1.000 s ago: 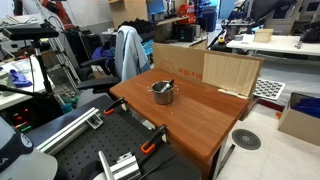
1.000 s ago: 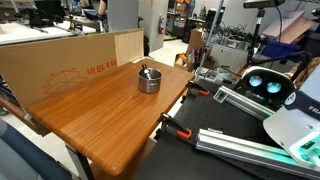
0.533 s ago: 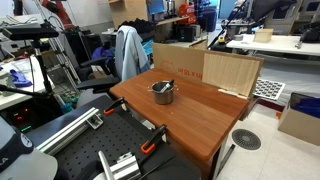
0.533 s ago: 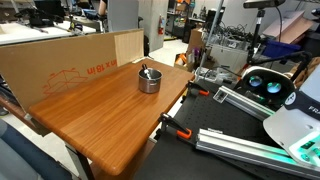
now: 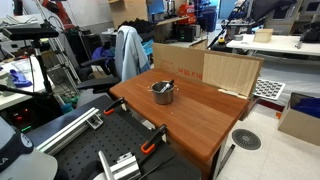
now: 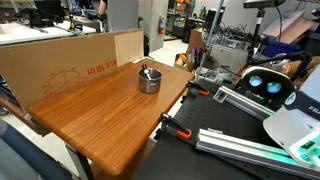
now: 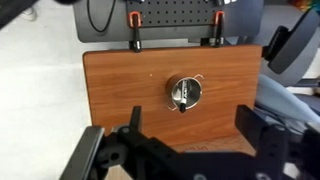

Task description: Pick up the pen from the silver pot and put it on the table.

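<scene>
Pen (image 5: 160, 86) rests slanted inside the silver pot (image 5: 164, 94) in an exterior view, and the pot stands on the table (image 5: 195, 120) toward its 10 o'clock part. In an exterior view the pen (image 6: 145, 71) leans out of the pot (image 6: 148, 82) toward 11 o'clock, on the table (image 6: 105, 120). In the wrist view the gripper (image 7: 191, 120) hangs over the table (image 7: 120, 85), fingers (image 7: 133, 120) spread wide and empty. The pot (image 7: 184, 92) lies at its 12 o'clock, with the pen (image 7: 181, 99) inside.

red print (image 6: 101, 68) on cardboard panel (image 6: 50, 62), unreadable
</scene>
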### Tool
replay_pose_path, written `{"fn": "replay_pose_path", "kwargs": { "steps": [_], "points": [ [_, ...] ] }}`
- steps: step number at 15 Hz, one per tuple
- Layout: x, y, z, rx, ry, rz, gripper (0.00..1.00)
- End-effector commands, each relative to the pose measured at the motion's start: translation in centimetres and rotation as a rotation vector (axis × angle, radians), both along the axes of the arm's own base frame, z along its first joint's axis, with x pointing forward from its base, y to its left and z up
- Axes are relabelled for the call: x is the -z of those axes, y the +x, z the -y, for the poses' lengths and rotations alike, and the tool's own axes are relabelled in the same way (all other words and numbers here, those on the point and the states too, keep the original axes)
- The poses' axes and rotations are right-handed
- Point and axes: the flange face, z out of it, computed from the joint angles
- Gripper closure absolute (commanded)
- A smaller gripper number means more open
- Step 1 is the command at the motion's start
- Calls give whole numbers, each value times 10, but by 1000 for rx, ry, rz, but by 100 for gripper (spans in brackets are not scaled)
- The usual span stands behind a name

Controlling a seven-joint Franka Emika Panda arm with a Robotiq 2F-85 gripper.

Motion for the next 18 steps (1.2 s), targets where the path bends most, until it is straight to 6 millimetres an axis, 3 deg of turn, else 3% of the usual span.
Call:
{"fn": "replay_pose_path", "kwargs": {
  "steps": [1,15,18],
  "points": [
    [-1,0,0,0,1,-1,0],
    [-1,0,0,0,1,-1,0],
    [26,19,-16,13,5,-46,0]
  ]
}}
